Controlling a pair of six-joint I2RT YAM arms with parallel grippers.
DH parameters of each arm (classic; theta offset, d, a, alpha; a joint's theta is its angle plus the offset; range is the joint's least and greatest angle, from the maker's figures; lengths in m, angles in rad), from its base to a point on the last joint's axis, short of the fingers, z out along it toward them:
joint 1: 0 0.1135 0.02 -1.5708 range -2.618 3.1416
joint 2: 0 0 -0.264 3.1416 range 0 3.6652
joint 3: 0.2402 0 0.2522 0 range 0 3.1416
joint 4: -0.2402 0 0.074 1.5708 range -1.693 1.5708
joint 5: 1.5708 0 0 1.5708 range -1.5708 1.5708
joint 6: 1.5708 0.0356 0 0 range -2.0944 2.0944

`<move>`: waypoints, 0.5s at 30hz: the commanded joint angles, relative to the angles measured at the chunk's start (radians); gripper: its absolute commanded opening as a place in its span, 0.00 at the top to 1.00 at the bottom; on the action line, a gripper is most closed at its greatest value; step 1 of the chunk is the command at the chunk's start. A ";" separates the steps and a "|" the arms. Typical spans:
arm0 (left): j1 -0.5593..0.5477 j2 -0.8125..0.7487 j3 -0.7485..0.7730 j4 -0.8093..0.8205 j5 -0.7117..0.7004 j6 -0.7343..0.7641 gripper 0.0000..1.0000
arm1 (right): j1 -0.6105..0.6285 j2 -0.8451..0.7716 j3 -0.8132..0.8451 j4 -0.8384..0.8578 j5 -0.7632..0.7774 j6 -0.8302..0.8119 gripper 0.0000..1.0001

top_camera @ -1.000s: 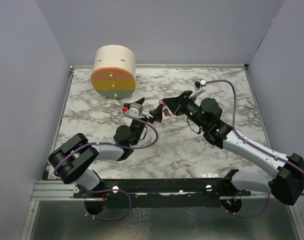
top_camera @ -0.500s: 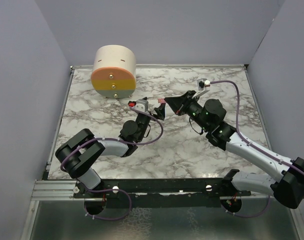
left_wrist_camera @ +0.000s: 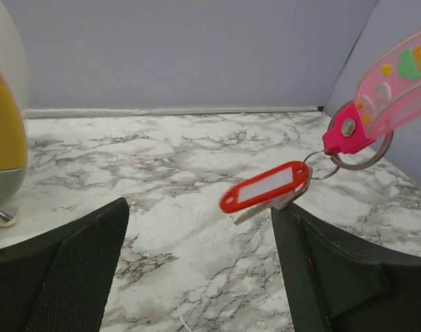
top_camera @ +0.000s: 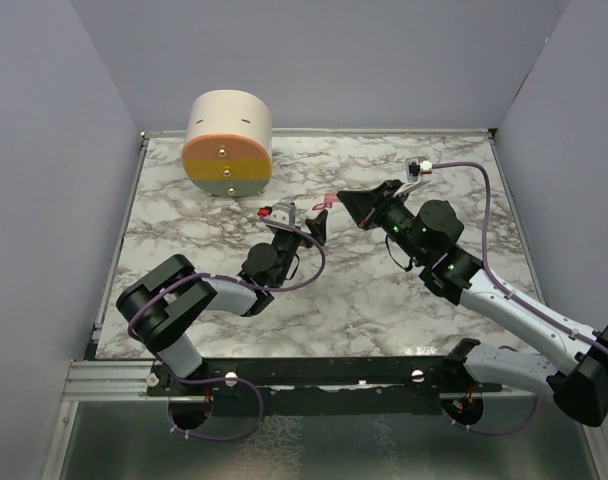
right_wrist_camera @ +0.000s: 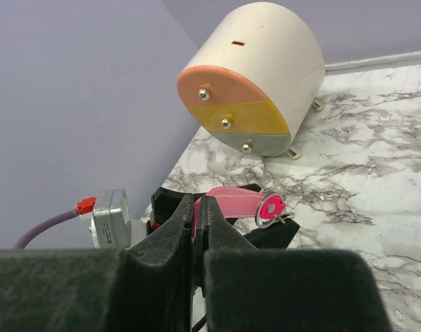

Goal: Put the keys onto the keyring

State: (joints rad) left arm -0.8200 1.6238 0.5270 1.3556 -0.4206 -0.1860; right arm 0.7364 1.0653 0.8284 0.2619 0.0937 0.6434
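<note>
**The right claw (right_wrist_camera: pixel 196 202) clamped the keyring (right_wrist_camera: pixel 239 202), the keys (left_wrist_camera: pixel 266 188) dangling from it**

The right claw's fingers were pressed together on the keyring's pink strip, holding it off the surface with its silver ring at the far end. The keys, a red tag with a white label, hung tilted from that ring by a small loop. Close by, the left claw (left_wrist_camera: pixel 200 207) had its fingers spread wide; the tag was ahead of the gap and touched the tip of the right finger. Beneath lay the marble table (left_wrist_camera: pixel 162 149), and farther back stood a cream drum (right_wrist_camera: pixel 255 83).
</note>
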 commanded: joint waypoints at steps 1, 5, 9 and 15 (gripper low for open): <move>0.007 0.010 -0.031 0.072 -0.013 -0.016 0.19 | -0.002 -0.027 0.033 -0.030 0.049 -0.030 0.99; 0.007 0.003 -0.048 0.108 0.001 -0.012 0.39 | -0.002 -0.030 0.026 -0.034 0.056 -0.033 0.99; 0.007 -0.001 -0.054 0.116 0.005 -0.009 0.73 | -0.002 -0.034 0.019 -0.035 0.062 -0.033 0.99; 0.007 0.002 -0.066 0.110 0.008 -0.011 1.00 | -0.002 -0.032 0.017 -0.036 0.077 -0.040 0.99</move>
State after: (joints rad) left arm -0.8143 1.6257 0.4763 1.4216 -0.4187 -0.1909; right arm 0.7364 1.0527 0.8295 0.2325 0.1310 0.6224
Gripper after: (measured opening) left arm 0.014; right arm 0.022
